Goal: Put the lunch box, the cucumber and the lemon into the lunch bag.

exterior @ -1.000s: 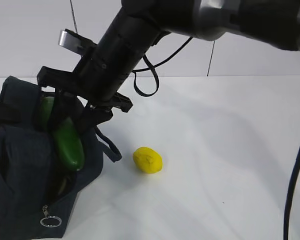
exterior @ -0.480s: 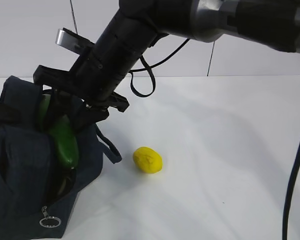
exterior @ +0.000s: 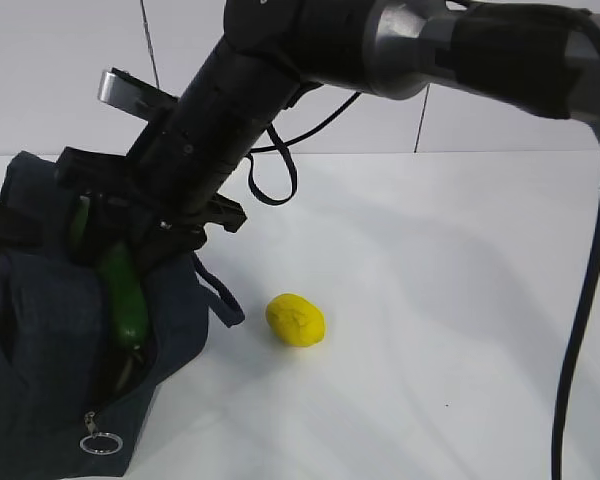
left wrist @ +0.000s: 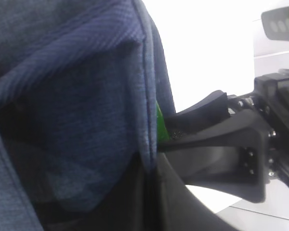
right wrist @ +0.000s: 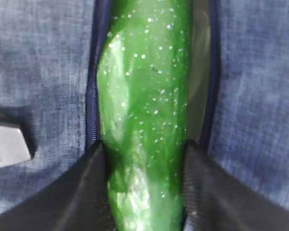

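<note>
At left of frame your right gripper (exterior: pixel 130 262) clamps the cucumber (exterior: pixel 126 300) – lower it fully into the lunch bag (exterior: pixel 40 330) before letting go – left gripper closed.

Green cucumber (right wrist: pixel 144 115), navy lunch bag (exterior: pixel 50 300)

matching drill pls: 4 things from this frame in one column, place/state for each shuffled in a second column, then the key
Things:
1. cucumber
2. lemon
3. lunch bag
4. ring pull

Places or states:
A. lying loose on the white table, right of the bag
B. hanging at the bag's lower front edge
C. clamped between the right gripper's pads, partway down into the bag's opening
D. open at the top, at the left edge of the exterior view

Pairs: 1-C, 2-A, 3-D, 4-B
</note>
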`<control>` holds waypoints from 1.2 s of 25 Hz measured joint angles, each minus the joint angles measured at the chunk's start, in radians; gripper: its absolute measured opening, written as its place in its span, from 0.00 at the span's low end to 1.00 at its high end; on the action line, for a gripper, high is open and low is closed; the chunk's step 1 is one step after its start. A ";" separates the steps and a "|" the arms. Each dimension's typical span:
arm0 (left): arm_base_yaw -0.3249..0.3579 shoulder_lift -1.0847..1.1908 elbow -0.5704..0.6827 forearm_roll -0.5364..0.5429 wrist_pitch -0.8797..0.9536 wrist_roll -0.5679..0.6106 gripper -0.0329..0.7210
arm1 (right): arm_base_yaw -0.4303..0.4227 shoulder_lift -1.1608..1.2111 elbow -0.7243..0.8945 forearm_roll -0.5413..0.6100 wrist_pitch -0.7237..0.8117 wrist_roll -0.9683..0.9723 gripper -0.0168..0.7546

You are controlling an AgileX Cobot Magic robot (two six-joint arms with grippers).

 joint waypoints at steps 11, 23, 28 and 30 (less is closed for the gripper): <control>0.000 0.000 0.000 -0.002 0.004 0.000 0.04 | 0.000 0.000 0.000 0.004 -0.002 -0.079 0.65; 0.000 0.000 0.000 -0.002 0.005 0.005 0.04 | 0.000 0.002 -0.068 -0.086 0.053 -0.097 0.69; 0.000 0.000 0.000 -0.002 0.005 0.005 0.04 | 0.000 0.002 -0.198 -0.208 0.059 -0.099 0.70; 0.000 0.000 0.000 -0.002 0.005 0.005 0.04 | 0.000 -0.003 -0.235 -0.257 0.063 -0.103 0.70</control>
